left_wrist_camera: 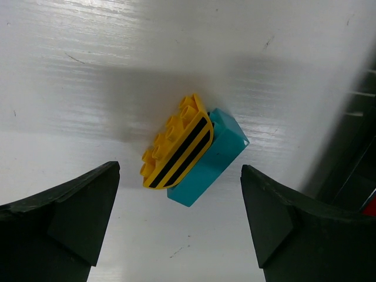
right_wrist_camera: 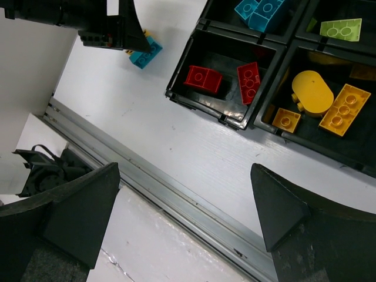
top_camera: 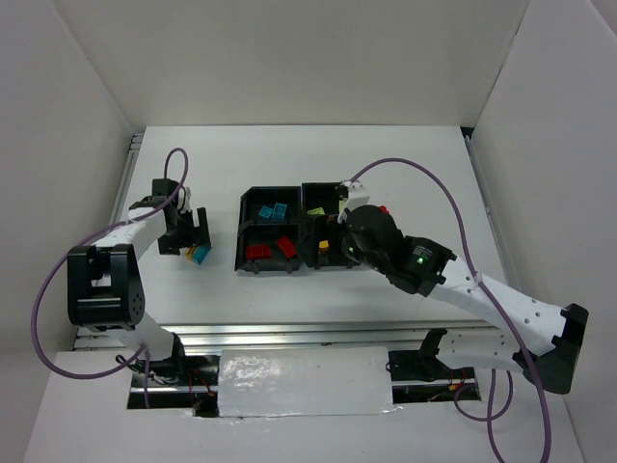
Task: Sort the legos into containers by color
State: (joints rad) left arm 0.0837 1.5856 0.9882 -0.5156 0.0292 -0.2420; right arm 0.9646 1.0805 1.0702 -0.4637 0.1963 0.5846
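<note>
Touching each other, a striped yellow lego (left_wrist_camera: 176,144) and a cyan lego (left_wrist_camera: 214,161) lie on the bench (top_camera: 193,299) left of the tray (top_camera: 243,231), between the fingers of the wide-open, empty left gripper (left_wrist_camera: 178,176), while the right gripper (right_wrist_camera: 185,170) hangs wide open and empty over the tray's right side.

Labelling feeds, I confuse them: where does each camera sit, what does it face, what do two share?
Top external: above, behind; looks down at table, tray, left arm, right arm.
Left wrist: looks down at yellow brick touching cyan brick; open left pincer.
Right wrist: looks down into tray; open right pincer.
Shared: all three show the cyan brick.
</note>
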